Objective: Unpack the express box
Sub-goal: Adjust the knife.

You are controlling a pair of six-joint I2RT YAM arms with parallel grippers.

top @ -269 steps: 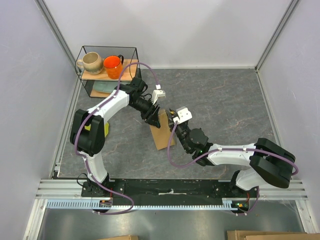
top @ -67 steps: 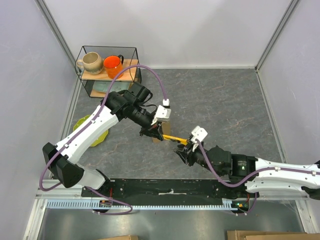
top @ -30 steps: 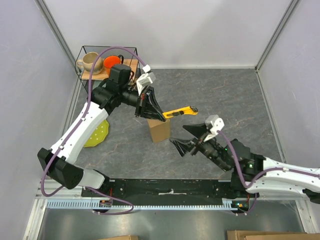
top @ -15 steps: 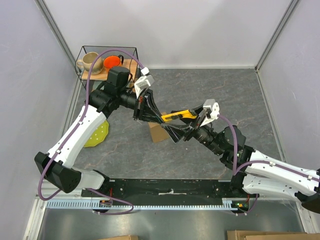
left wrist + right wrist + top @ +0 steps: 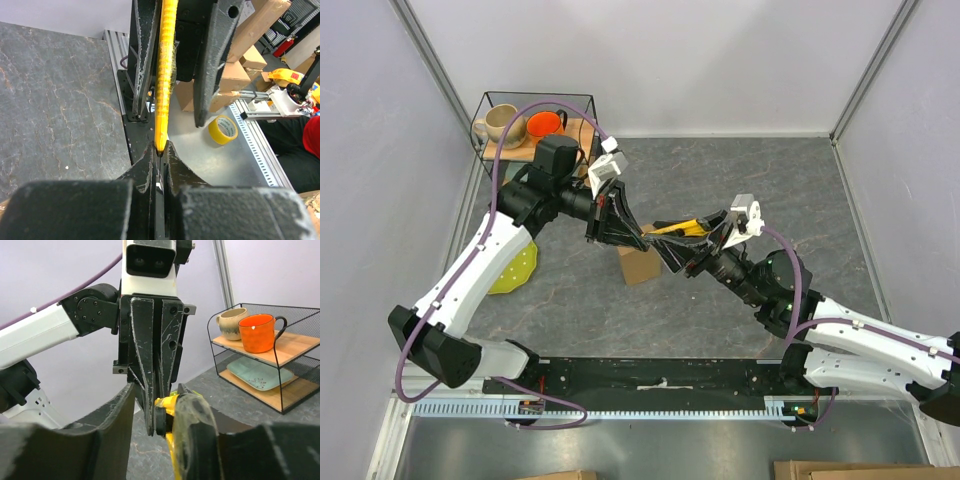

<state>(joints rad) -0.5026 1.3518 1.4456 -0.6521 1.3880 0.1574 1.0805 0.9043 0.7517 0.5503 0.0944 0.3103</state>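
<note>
Arms are rising from a black base rail [image 5: 660, 378] at the near edge of a grey stone-patterned table [image 5: 770, 180] and leaning in toward each other above it. The right gripper [image 5: 688, 245] is reaching in from the near right with its two fingers spread wide, one on each side of a yellow utility knife [image 5: 685, 226]. The wrist views are showing one finger close against the knife and open space before the other, so this gripper is straddling the knife rather than clamping it. The left gripper [image 5: 159, 152] is reaching in from the far left and pinching one end of the knife between its pressed-together fingertips. The yellow body is running straight out from them and in between the right gripper's fingers. Just under the meeting point, the express box [image 5: 640, 266] is standing on the table, brown cardboard, partly covered by the grippers; whether it is open cannot be told. To the left, a green plate [image 5: 510, 268] is lying on the table, half hidden behind the left arm. In the far left corner, a black wire rack [image 5: 300, 320] is holding a beige mug [image 5: 503, 125] and an orange mug [image 5: 545, 122] on its wooden upper shelf, with a pale teal dish [image 5: 255, 374] lying on the shelf below.
</note>
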